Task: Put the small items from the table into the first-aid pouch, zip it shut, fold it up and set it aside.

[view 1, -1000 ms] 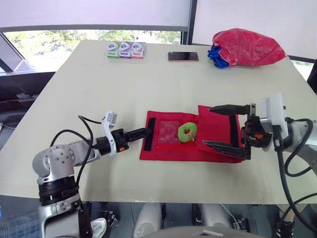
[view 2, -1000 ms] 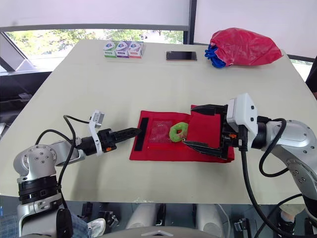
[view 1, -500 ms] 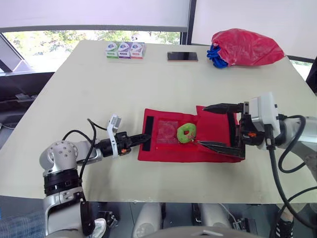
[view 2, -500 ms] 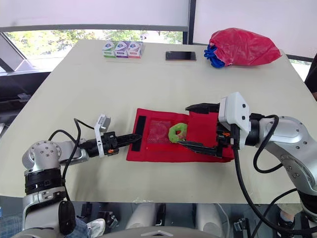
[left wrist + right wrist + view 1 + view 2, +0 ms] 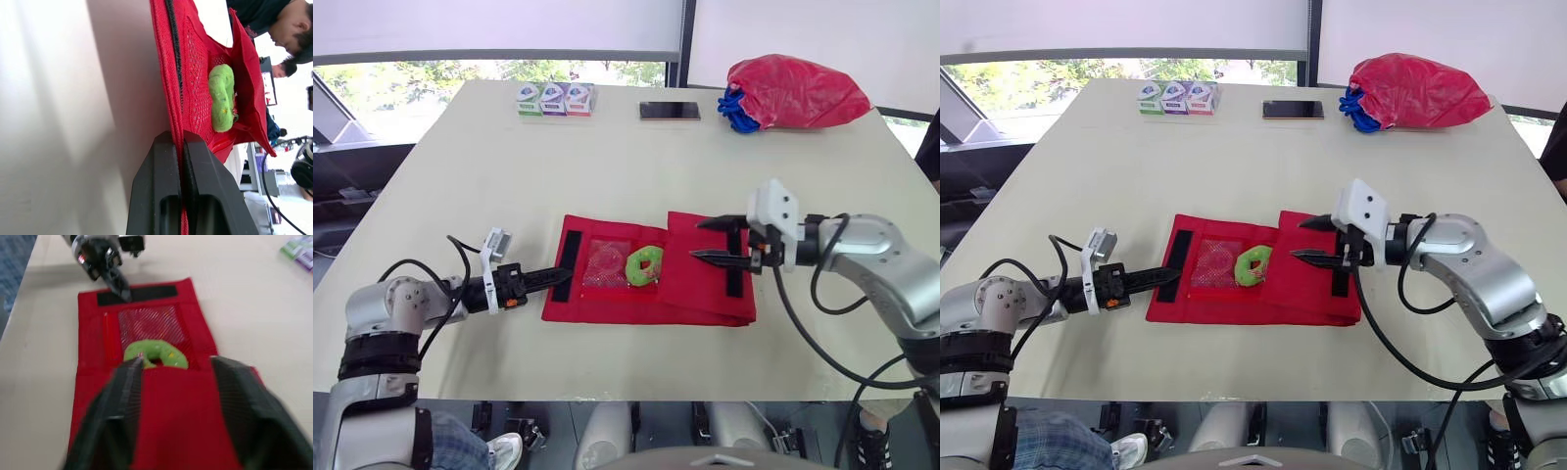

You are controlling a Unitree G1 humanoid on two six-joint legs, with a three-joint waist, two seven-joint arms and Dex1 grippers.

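Head views: red pouch (image 5: 626, 305) lay open on the bench (image 5: 607, 157), green ring (image 5: 644, 264) on its middle | Left wrist: left jaws were clamped on the pouch's edge | Right wrist: right jaws stood apart above the pouch's flap

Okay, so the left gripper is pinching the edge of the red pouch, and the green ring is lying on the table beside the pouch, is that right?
Not quite. The green ring is not beside the pouch: it lies on the red pouch itself, on its mesh pocket, as the left eye view shows. The left gripper is indeed pinching the pouch's edge.
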